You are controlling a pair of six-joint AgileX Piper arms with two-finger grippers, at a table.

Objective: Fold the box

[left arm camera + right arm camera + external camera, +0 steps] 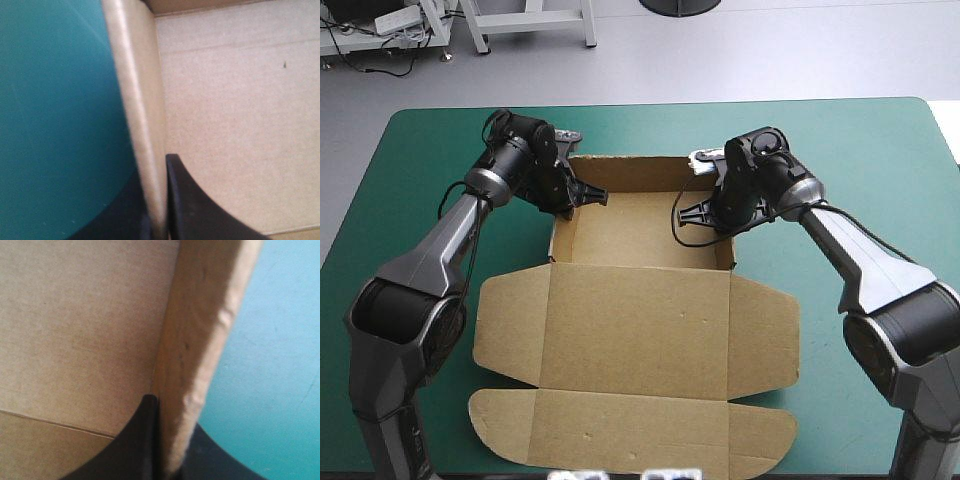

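The table (pixel 420 140) has a smooth teal-green cover (pixel 50 110) with round corners. The brown box (pixel 635 300) lies in the middle of the table. It is made of plain board that looks dull and a bit grainy.

Its far part is an open tray (pixel 640 225) with short walls standing up, toward the table's far edge. Its lid (pixel 640 340) lies flat on the cover and reaches almost to the near edge. The lid has a rounded flap (pixel 510 330) on each side and a long flap (pixel 630 430) with round ends at the front. Straight fold lines cross the board.

The left gripper (pixel 582 195) pinches the tray's left wall (pixel 137 100). In the left wrist view the wall stands thin and pale between the two black fingers, one inside the tray and one outside over the cover.

The right gripper (pixel 692 212) pinches the tray's right wall (pixel 205 340) the same way. One black finger is inside, by the tray's flat bottom, and the other is outside by the cover. That wall's top edge looks thick and a little bumpy.

Both grippers are squeezed tight, with only the board between their fingers.
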